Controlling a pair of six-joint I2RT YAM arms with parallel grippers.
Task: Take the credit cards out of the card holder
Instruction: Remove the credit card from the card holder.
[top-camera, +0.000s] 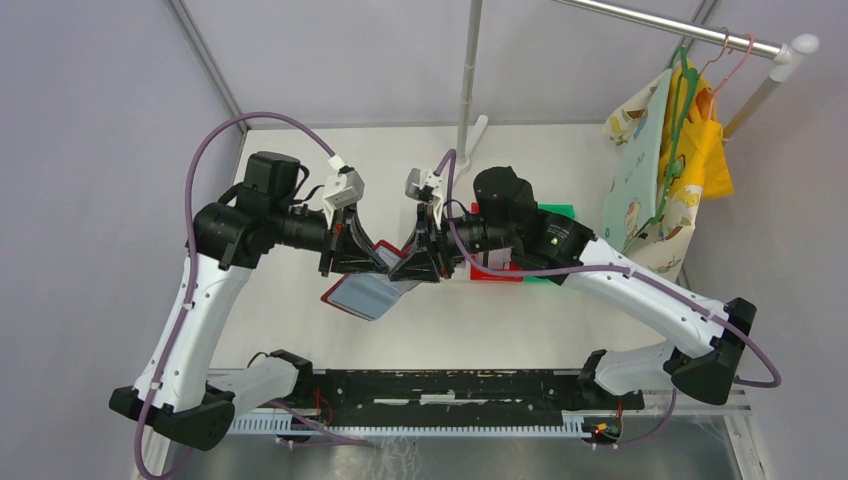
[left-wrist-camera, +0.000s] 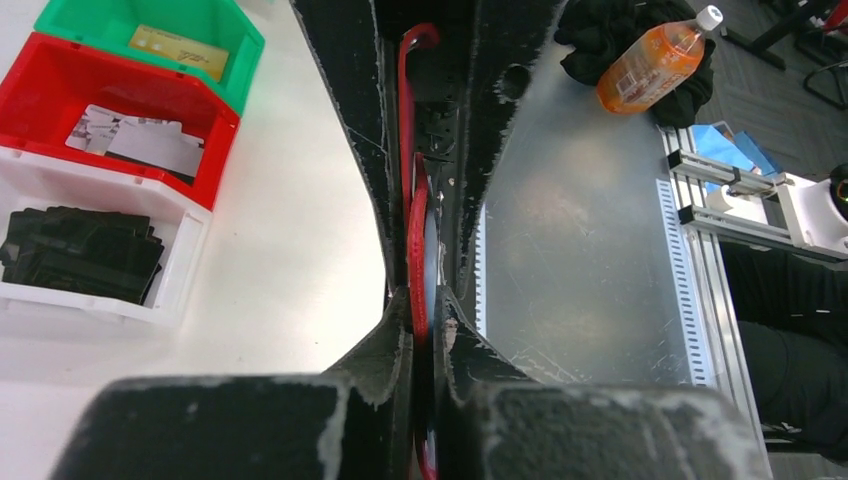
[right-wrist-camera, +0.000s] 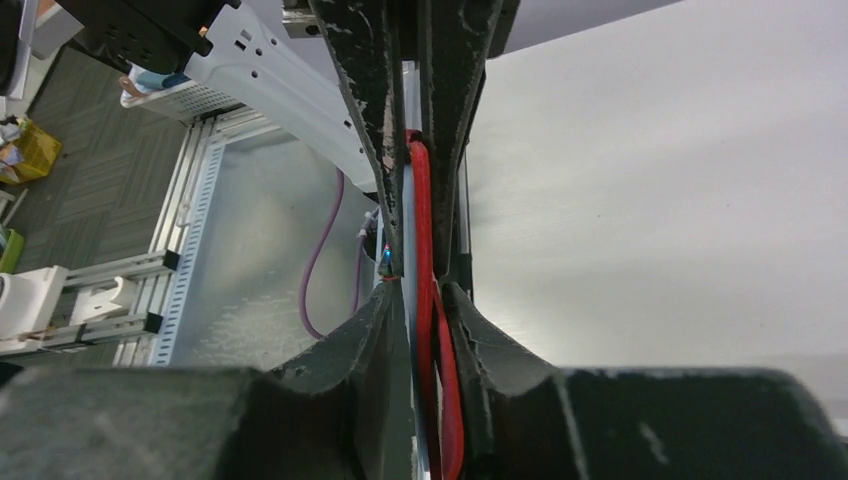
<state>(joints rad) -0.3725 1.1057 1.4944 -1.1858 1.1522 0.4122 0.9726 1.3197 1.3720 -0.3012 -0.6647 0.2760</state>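
Left gripper (top-camera: 372, 260) and right gripper (top-camera: 402, 268) each pinch opposite flaps of the open card holder (top-camera: 366, 296).

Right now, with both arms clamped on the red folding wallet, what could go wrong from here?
1. The left fingers and right fingers each pinch the small red folding wallet well in from its edge. An uneven pull may make it slip free.
2. Neither arm is free to pull anything out, and releasing one side may let the wallet swing or fold shut.
3. The wallet is beside the red plastic bin, not over it, so anything that slides out could miss it.
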